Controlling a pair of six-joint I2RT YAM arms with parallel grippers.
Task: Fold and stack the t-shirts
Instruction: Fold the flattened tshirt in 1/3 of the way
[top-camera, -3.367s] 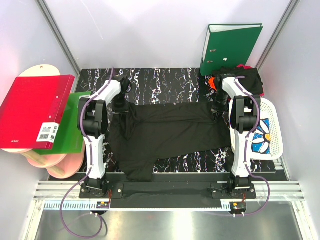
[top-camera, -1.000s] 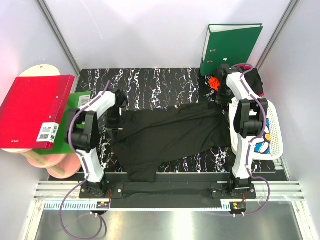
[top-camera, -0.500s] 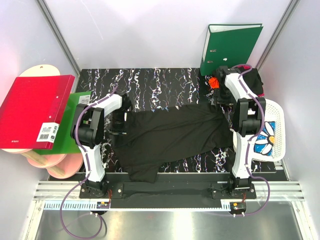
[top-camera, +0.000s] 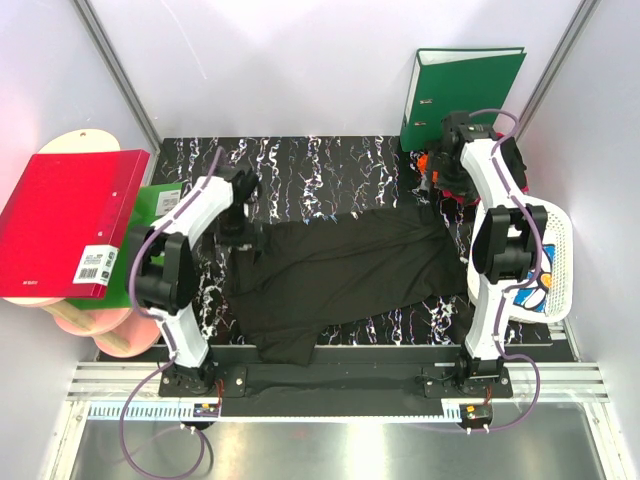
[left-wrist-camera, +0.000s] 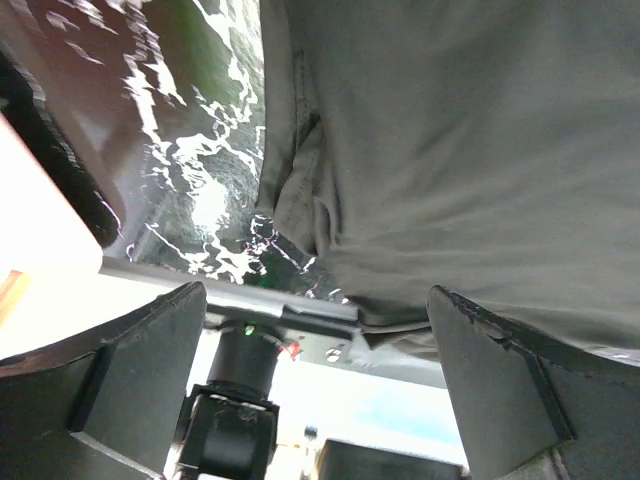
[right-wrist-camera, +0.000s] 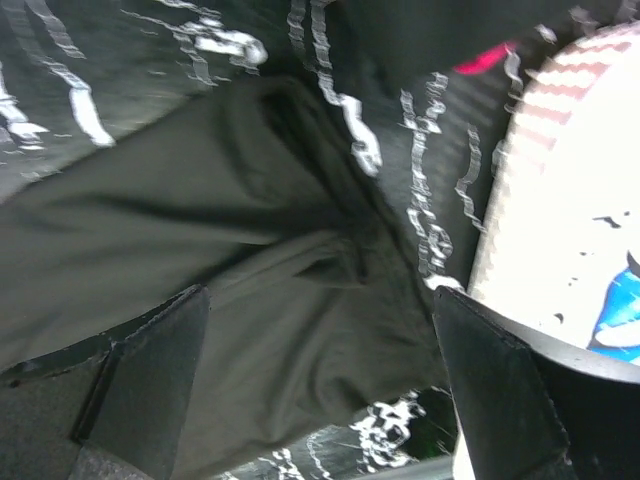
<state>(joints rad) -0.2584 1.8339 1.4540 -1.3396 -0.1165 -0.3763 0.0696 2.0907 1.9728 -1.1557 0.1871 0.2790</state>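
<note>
A plain black t-shirt (top-camera: 340, 268) lies spread across the marbled table, one sleeve hanging toward the near edge. My left gripper (top-camera: 243, 233) hovers open over its left end, and in the left wrist view the cloth (left-wrist-camera: 450, 150) lies below the spread fingers (left-wrist-camera: 120, 385) with nothing between them. My right gripper (top-camera: 437, 192) stands open above the shirt's far right corner. The right wrist view shows wrinkled cloth (right-wrist-camera: 250, 280) under it, untouched. More t-shirts (top-camera: 505, 160), black with an orange-red bit (top-camera: 428, 162), are piled at the back right.
A white lattice basket (top-camera: 556, 240) with a blue flower print stands at the right edge, also in the right wrist view (right-wrist-camera: 570, 200). A green binder (top-camera: 462, 85) stands upright at the back. A red binder (top-camera: 65, 220) and green and pink boards lie left.
Both grippers opened and let go of the shirt's ends, which now lie flat. The right gripper rose and drew back toward the pile; the left lifted slightly.
</note>
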